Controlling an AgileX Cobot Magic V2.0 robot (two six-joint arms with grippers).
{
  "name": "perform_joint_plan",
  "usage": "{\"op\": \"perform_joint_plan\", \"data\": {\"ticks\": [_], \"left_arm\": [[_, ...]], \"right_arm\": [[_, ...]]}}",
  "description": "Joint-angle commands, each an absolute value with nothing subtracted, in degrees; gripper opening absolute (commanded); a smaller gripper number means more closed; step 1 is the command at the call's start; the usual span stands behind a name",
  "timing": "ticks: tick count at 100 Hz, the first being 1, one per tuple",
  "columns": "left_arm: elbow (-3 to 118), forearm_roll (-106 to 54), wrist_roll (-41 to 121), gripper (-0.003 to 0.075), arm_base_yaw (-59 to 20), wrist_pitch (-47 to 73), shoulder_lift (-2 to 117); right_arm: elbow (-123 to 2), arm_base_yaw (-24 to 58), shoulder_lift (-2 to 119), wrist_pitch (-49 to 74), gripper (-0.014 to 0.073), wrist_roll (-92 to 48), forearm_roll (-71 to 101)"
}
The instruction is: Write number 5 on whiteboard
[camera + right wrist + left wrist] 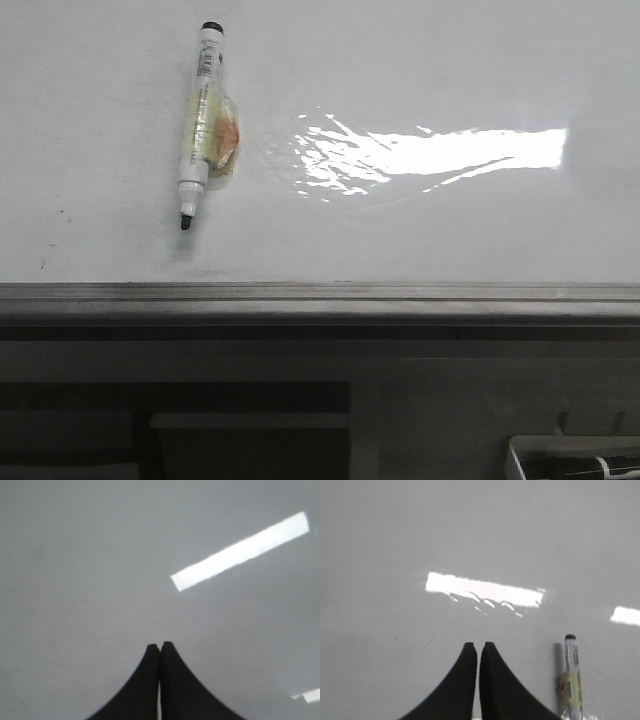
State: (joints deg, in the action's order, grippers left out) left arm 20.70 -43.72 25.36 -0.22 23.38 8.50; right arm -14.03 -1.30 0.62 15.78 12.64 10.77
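Note:
The whiteboard point(430, 70) is glossy white with a bright glare patch. No number 5 shows on it. A white marker pen point(199, 122) with a yellow label lies on its left part, black tip toward the near rail, uncapped. It also shows in the left wrist view point(572, 677), beside my left gripper point(479, 647), which is shut and empty above the board. My right gripper point(160, 646) is shut and empty above bare board. Neither gripper shows in the front view.
A grey metal rail point(320, 296) runs along the board's near edge. A few dark specks point(43, 264) mark the board at the left. Below the rail is a dark frame and a white tray corner point(575, 458) at the lower right.

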Motion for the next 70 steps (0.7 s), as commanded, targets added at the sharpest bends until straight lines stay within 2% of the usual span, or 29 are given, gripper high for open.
{"op": "perform_joint_plan", "data": {"ticks": [1, 8, 16, 23, 28, 40, 47, 52, 70], "left_arm": [[25.97, -40.77, 26.29, -0.0009, -0.29, 27.45, 16.7], [27.45, -40.81, 26.29, 0.006, -1.12, 30.06, 22.32], [27.85, -41.57, 26.29, 0.022, -3.63, 30.06, 26.63], [27.85, -41.57, 26.59, 0.0362, -6.46, 30.59, 30.22], [27.95, -41.65, 27.29, 0.0422, -8.26, 31.12, 32.15], [28.73, -43.6, 27.75, 0.0429, -14.43, 31.24, 37.53], [30.2, -46.05, 27.75, 0.0424, -19.15, 29.38, 41.25], [31.15, -47.2, 27.75, 0.0415, -21.88, 27.39, 43.24], [33.97, -49.31, 27.64, 0.0395, -33.74, 15.7, 52.05]], "right_arm": [[-18.92, -0.86, 3.53, 18.06, -0.0061, 6.39, 10.8], [-21.06, 0.39, 4.89, 21.49, -0.0061, 1.84, 11.05], [-23.09, 2.69, 6.34, 25.05, -0.0053, -2.57, 11.43], [-24.57, 4.92, 7.45, 27.47, 0.0003, -3.51, 11.55], [-25.27, 6.64, 8.36, 28.2, 0.0075, -3.54, 11.55], [-25.8, 10.74, 11.3, 28.2, 0.0311, -3.54, 11.55], [-25.9, 12.58, 13.06, 28.09, 0.04, -3.54, 11.64], [-25.9, 13.55, 14.01, 27.54, 0.0422, -3.54, 11.95], [-25.9, 14.71, 16.12, 22.41, 0.0421, -3.54, 13.13]]}}
